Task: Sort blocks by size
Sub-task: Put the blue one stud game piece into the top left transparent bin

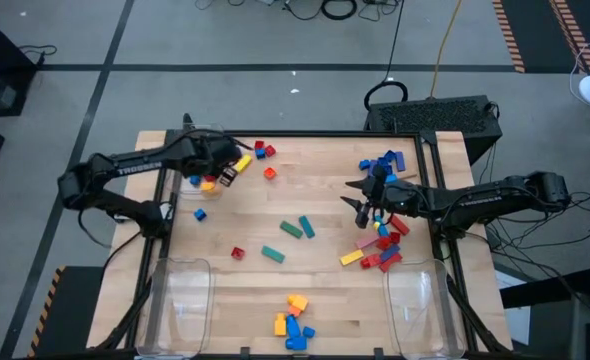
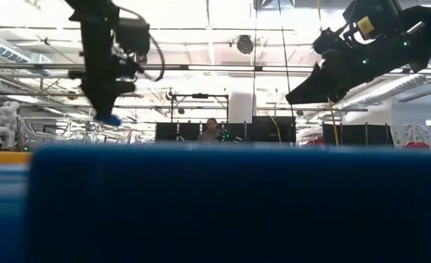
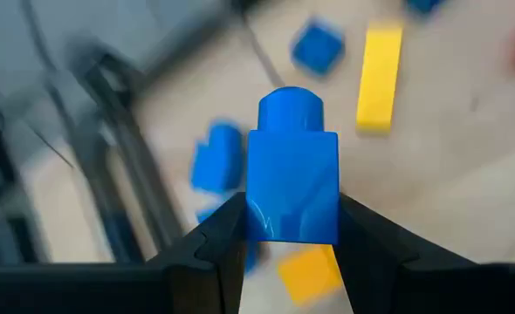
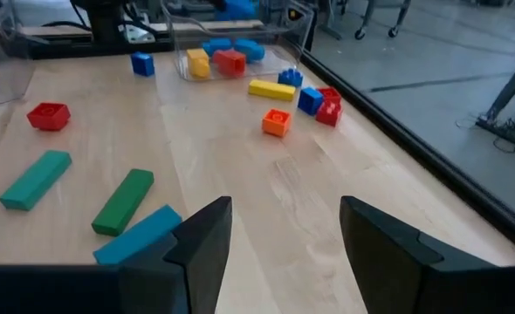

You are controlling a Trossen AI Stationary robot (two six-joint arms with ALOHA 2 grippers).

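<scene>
Blocks [image 1: 379,236] scattered over the wooden table [image 1: 315,290] in the high view: a cluster near the right gripper [image 1: 362,199], another at the table's far left corner under the left gripper [image 1: 231,166], 3 green and teal bars [image 1: 297,229] near the middle, a small heap of blue, yellow and orange [image 1: 292,324] at the near edge. 2 clear bins [image 1: 180,300] at the near corners, partly cut off by the picture's edge. Left gripper's hold hard to make out from above; right gripper's fingers spread, empty.

Low view mostly blocked by a big blurred blue shape [image 2: 230,204] right against the lens; table surface hidden behind it. Both arms hanging in from above, 1 with a small blue piece [image 2: 107,119] at its tip. A person [image 2: 212,130] far off in the room behind.

Left wrist view, alone in showing the grip: fingers [image 3: 223,240] pinching a blue 1-stud brick [image 3: 292,179], with blurred blue, yellow and orange pieces on the table beyond.

Right wrist view: fingers [image 4: 201,240] apart with nothing between, above bare wood; teal, green and blue bars [image 4: 123,202] near, a red block [image 4: 49,116] and mixed bricks farther off.
</scene>
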